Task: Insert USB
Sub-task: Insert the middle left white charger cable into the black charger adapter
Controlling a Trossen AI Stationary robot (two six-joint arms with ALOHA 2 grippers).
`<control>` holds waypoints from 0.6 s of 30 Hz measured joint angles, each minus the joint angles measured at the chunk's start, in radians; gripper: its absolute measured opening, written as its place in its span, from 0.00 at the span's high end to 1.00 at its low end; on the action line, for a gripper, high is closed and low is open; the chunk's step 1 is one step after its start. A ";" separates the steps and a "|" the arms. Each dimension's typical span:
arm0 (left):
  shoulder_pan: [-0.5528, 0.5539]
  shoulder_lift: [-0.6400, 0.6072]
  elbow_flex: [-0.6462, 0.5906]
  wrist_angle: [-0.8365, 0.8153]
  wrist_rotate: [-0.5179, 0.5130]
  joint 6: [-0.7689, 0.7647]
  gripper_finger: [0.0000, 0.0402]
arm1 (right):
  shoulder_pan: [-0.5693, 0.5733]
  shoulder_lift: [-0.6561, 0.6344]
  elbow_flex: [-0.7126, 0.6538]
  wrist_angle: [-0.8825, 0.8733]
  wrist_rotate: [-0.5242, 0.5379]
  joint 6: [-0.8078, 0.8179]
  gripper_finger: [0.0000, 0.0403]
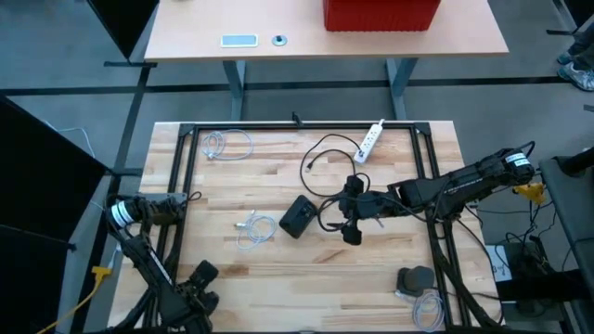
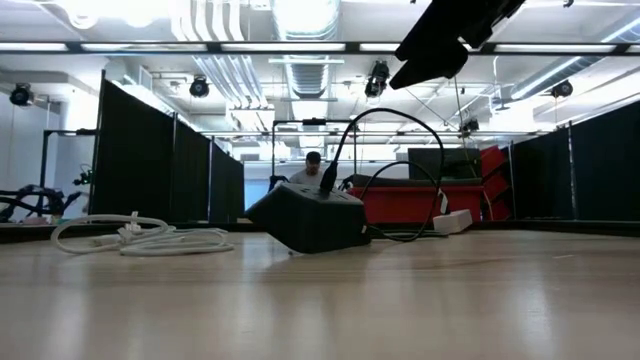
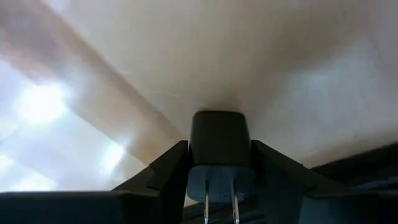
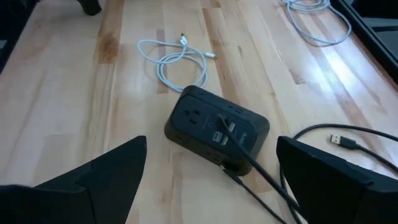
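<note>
A black charging hub (image 1: 299,216) (image 4: 216,127) (image 2: 312,218) lies mid-table with a black cable (image 4: 249,165) plugged into its face. A loose black USB plug (image 4: 339,138) (image 1: 307,167) lies beyond it, toward the far edge. My right gripper (image 1: 351,223) (image 4: 211,177) hovers open just right of the hub and touches nothing; in the low view it is the dark shape (image 2: 450,40) at the top. My left gripper (image 1: 201,276) (image 3: 219,165) is at the near left corner, shut on a small black wall adapter (image 3: 219,140). My left gripper pinches the black wall adapter by its two side faces (image 3: 194,146), one finger on each side. The adapter's two metal prongs (image 3: 221,199) point back toward the wrist. Whether the adapter rests on the table does not show.
A coiled white cable (image 1: 252,228) (image 4: 180,62) lies left of the hub and another (image 1: 227,145) near the far left corner. A white power strip (image 1: 371,139) sits at the far edge. A black adapter (image 1: 415,278) with a white cable (image 1: 429,306) lies at the near right.
</note>
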 joint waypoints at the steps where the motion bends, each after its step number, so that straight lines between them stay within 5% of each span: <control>1: 0.012 -0.001 0.004 0.002 -0.019 -0.023 0.64 | 0.002 0.001 0.009 0.000 0.000 -0.005 0.15; 9: 0.101 -0.061 0.027 0.072 -0.359 -0.251 0.64 | 0.007 0.054 0.095 0.031 -0.004 -0.115 0.15; 18: 0.221 -0.358 -0.080 0.077 -0.470 -0.440 0.64 | 0.002 0.391 0.285 0.160 -0.112 -0.288 0.15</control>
